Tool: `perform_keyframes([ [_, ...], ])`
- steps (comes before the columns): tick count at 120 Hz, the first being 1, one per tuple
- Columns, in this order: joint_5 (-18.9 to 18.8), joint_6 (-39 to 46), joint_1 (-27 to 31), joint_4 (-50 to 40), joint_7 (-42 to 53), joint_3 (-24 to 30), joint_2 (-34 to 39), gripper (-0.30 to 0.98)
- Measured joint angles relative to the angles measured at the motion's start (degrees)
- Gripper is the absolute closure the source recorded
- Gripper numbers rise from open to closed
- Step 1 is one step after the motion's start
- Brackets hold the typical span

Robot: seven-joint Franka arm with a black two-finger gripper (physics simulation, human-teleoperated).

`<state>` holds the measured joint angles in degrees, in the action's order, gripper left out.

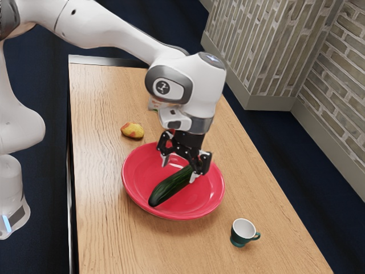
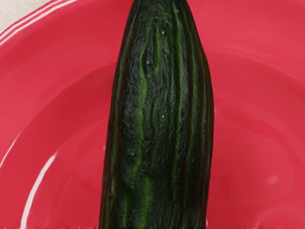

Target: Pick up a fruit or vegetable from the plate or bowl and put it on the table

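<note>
Cucumber [image 1: 170, 188]: on the table [image 1: 97, 188] sits the red plate [image 1: 134, 171], and it lies in that, one end near the rim at the exterior view's lower left, the other beneath the gripper [image 1: 179, 169]. Fingers spread, nothing gripped; its long axis crosses their opening, so closing should pinch its width.

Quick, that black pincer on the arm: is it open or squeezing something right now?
Pincer: open, its fingers spread apart at the cucumber, not gripping it.
</note>
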<state>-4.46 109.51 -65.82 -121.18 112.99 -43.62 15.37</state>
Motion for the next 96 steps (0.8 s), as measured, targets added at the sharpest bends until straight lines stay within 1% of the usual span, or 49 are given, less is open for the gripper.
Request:
perform_keyframes([
  [49,0.11,3.65,-0.24,-2.77,1.84,-0.91,-0.76,0.02],
  [58,0.13,4.23,-0.61,-3.42,2.03,-1.99,-0.91,0.03],
  [70,0.13,4.74,-0.96,-3.76,2.24,-2.88,-1.06,0.04],
  [96,0.09,5.73,-0.96,-3.80,2.53,-3.06,-2.17,0.09],
])
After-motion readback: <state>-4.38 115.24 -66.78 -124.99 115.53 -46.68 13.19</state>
